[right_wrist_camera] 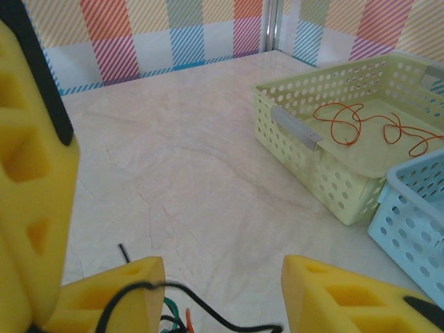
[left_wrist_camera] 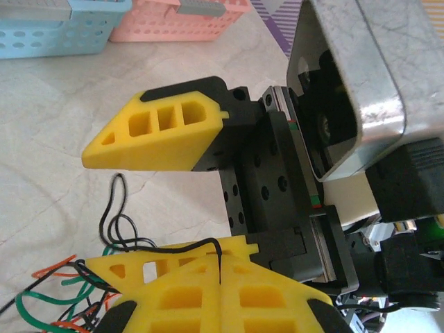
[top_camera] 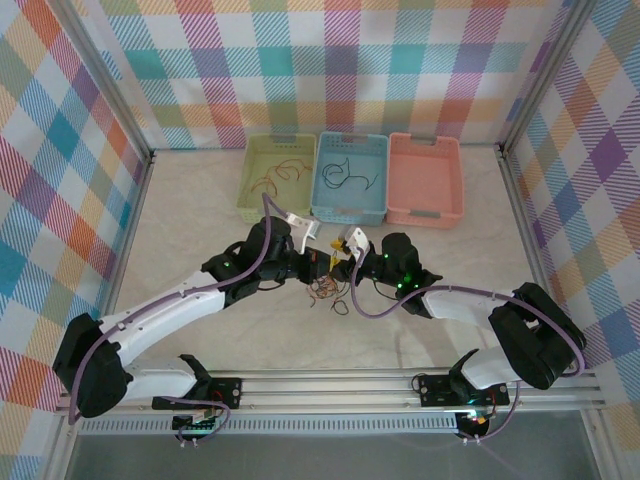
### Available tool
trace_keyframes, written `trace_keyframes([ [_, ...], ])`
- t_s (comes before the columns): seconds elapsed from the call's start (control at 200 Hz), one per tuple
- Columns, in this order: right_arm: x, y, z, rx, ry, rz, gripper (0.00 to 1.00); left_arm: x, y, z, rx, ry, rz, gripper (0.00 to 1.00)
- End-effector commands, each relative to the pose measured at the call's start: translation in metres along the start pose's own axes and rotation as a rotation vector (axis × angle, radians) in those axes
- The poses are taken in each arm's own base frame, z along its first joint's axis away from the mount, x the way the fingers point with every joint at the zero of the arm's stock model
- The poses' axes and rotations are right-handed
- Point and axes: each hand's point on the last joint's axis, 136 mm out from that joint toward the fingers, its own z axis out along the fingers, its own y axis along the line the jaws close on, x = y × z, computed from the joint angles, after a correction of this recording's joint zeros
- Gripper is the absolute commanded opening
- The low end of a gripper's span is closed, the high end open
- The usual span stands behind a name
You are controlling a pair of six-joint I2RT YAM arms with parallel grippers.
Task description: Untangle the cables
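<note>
Three baskets stand in a row at the far side of the bench [top_camera: 200, 235] in the top view: a yellow-green basket [top_camera: 246, 192] with orange cables [top_camera: 280, 172] in it, a blue basket [top_camera: 347, 218] with dark cables [top_camera: 345, 172] in it, and a pink basket [top_camera: 425, 175]. Nearer, my two arms bend inward and meet over the middle of the bench. My left fingers [top_camera: 314, 262] and right fingers [top_camera: 341, 258] are tip toward tip just above a small tangle of cables [top_camera: 326, 288], which lies on the bench well apart from the baskets. From this height I cannot tell how either pair stands. From my left wrist, my left fingers [left_wrist_camera: 218, 295] sit at the bottom edge pressed flat together. A black cable [left_wrist_camera: 218, 260] runs into the seam between them, so they are clamped on it. Just beyond, my right fingers are spread wide, the upper one [left_wrist_camera: 152, 135] well clear of the lower one. Green strands [left_wrist_camera: 41, 302] and orange strands [left_wrist_camera: 55, 267] spill onto the bench at lower left. From my right wrist, one of my right fingers [right_wrist_camera: 104, 295] and its partner [right_wrist_camera: 347, 298] stand apart at the bottom edge, gripping nothing. The black cable [right_wrist_camera: 208, 316] loops over the first and crosses the gap between them. A yellow left finger [right_wrist_camera: 28, 180] rises at the left edge. Across the bench the yellow-green basket [right_wrist_camera: 305, 139] holds a curly orange cable [right_wrist_camera: 354, 125], with the blue basket [right_wrist_camera: 416, 229] touching its side.
</note>
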Motion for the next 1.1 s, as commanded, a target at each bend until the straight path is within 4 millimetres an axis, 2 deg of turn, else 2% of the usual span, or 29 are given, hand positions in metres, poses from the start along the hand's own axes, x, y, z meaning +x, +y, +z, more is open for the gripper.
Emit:
trace_keyframes([
  [0.0, -0.007, 0.003, 0.003, -0.022, -0.032, 0.01, 0.5, -0.007, -0.019, 0.004, 0.08, -0.002, -0.003, 0.0],
  [0.195, -0.006, -0.006, 0.006, 0.022, -0.027, 0.023, 0.51, -0.006, -0.043, 0.005, 0.175, 0.049, -0.008, 0.0],
  [0.31, -0.004, -0.01, 0.009, 0.035, -0.013, 0.063, 0.51, -0.009, -0.06, 0.0, 0.232, 0.054, -0.007, 0.0],
  [0.595, 0.004, -0.016, 0.017, 0.063, 0.035, 0.086, 0.51, -0.046, -0.116, -0.032, 0.396, -0.006, 0.003, 0.0],
  [0.74, 0.008, -0.02, 0.018, 0.08, 0.057, 0.089, 0.51, -0.066, -0.137, -0.058, 0.416, -0.066, 0.035, 0.0],
  [0.87, 0.006, -0.02, 0.018, 0.081, 0.052, 0.084, 0.51, -0.089, -0.141, -0.09, 0.35, -0.166, 0.075, 0.0],
  [0.895, 0.014, -0.02, 0.018, 0.082, 0.086, 0.094, 0.51, -0.093, -0.142, -0.097, 0.336, -0.188, 0.082, 0.0],
  [1.03, 0.018, -0.024, 0.02, 0.1, 0.11, 0.1, 0.52, -0.121, -0.154, -0.138, 0.3, -0.314, 0.13, 0.0],
  [1.095, 0.018, -0.025, 0.019, 0.106, 0.112, 0.097, 0.52, -0.123, -0.153, -0.149, 0.266, -0.326, 0.14, 0.0],
])
